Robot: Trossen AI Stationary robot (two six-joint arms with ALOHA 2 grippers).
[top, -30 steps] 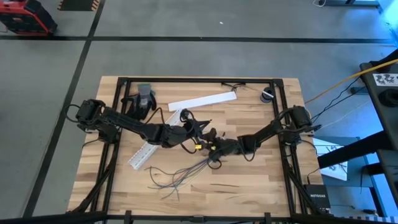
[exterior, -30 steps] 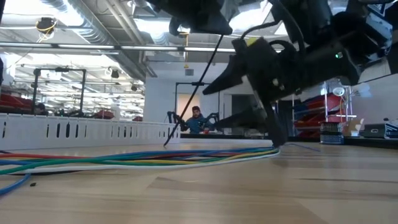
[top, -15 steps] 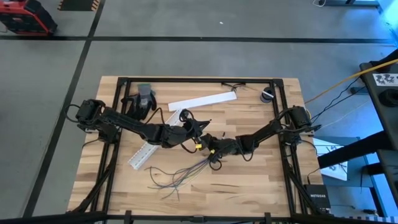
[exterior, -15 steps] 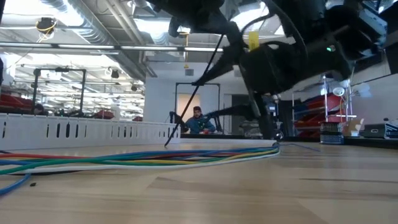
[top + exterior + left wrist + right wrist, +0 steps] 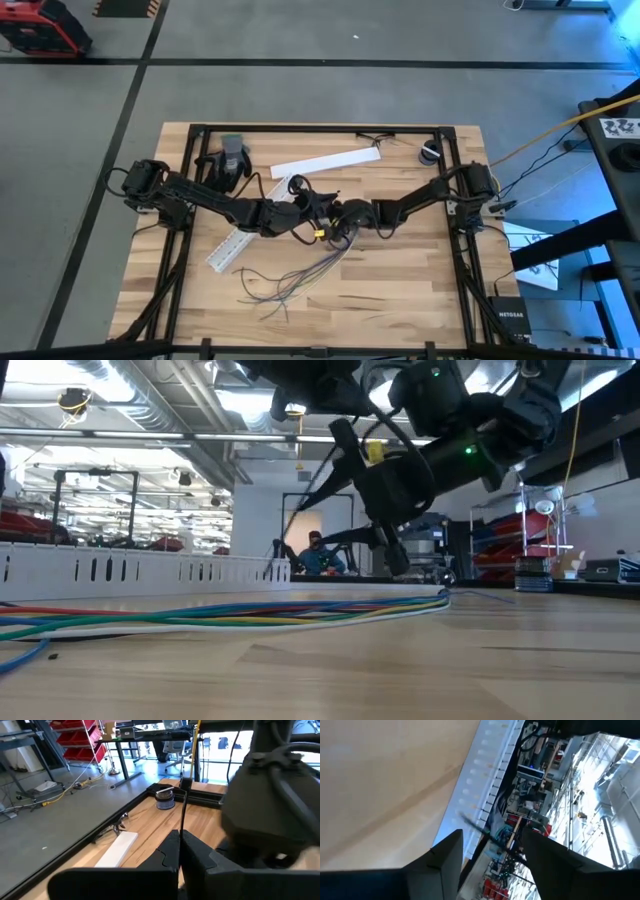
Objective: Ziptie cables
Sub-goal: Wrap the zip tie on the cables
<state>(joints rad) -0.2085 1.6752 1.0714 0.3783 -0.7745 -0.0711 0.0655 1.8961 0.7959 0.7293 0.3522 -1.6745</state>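
The cables (image 5: 290, 277) are a bunch of thin wires lying loose on the wooden table; in the low view (image 5: 230, 610) they run flat across it in several colours. My left gripper (image 5: 322, 205) hovers above the table's middle, shut on a thin black zip tie (image 5: 183, 810). My right gripper (image 5: 340, 218) is raised close beside it, rolled onto its side and open (image 5: 492, 865). A thin dark strip (image 5: 477, 829) shows beyond the gap between the right fingers. I cannot tell whether they touch it. My left gripper pinches the zip tie's lower part (image 5: 181, 836) between its two shut fingers. The strip stands out past the fingertips toward the table's right side, its small head (image 5: 186, 783) at the free end. It is lifted clear of the table.
A long white slotted channel (image 5: 232, 245) lies left of the cables, and a flat white strip (image 5: 325, 162) lies toward the far edge. A small roll (image 5: 430, 152) sits at the far right corner. A grey object (image 5: 233, 152) stands at the far left. A black frame rims the table.
My right gripper has risen from the cables' right ends and moved toward the far edge, up beside my left gripper, rolling its wrist as it went. The cables lie as they did.
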